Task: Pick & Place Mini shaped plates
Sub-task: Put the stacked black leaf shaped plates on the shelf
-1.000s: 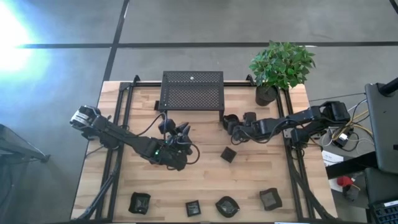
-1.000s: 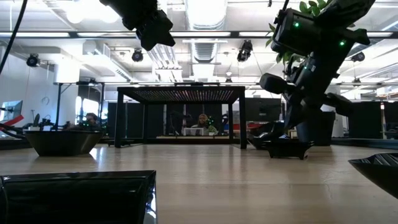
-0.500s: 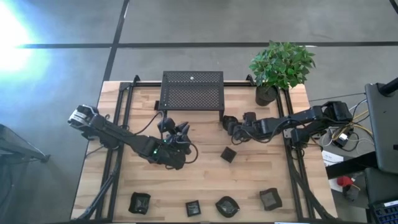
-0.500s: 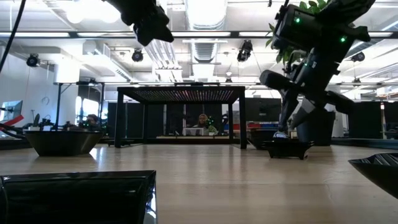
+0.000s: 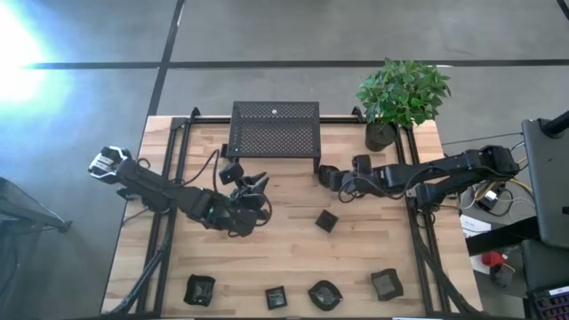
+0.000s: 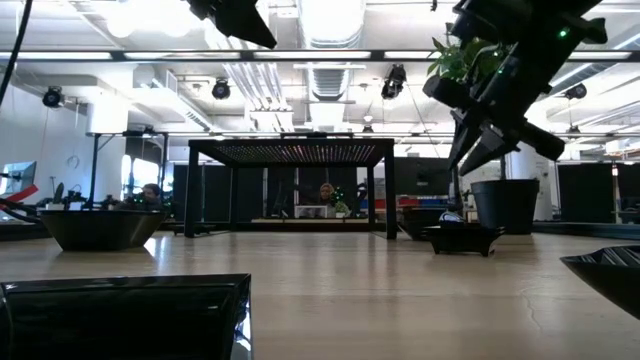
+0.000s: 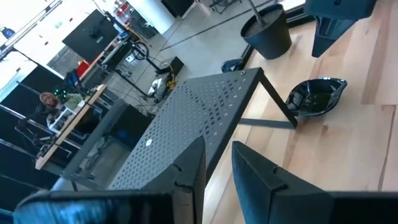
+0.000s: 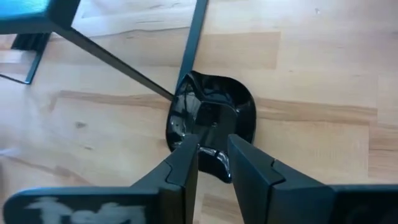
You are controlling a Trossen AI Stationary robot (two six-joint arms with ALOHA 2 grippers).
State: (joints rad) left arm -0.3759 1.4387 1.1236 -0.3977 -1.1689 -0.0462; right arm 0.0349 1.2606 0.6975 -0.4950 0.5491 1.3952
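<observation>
Several mini shaped plates, small glossy black dishes, lie on the wooden table: a row along the near edge (image 5: 276,297) and one mid-table (image 5: 326,220). Another plate (image 8: 214,115) lies flat beside the front right leg (image 8: 193,37) of the black mesh stand (image 5: 275,129). My right gripper (image 8: 212,149) hangs open just above this plate, clear of it (image 6: 468,155). My left gripper (image 5: 253,185) hovers high in front of the stand's left part, pointing at it. Its fingers stand a little apart (image 7: 219,149) with nothing visible between them.
A potted plant (image 5: 400,98) stands at the far right corner. The mesh stand takes the middle of the far edge. Black rails (image 5: 169,178) run along both table sides. Bare wood lies between the stand and the near row of plates.
My right gripper has opened and let go of the plate by the stand's leg, then risen straight off it. The plate stays flat on the table. My left gripper has also risen, almost out of the low view's top.
</observation>
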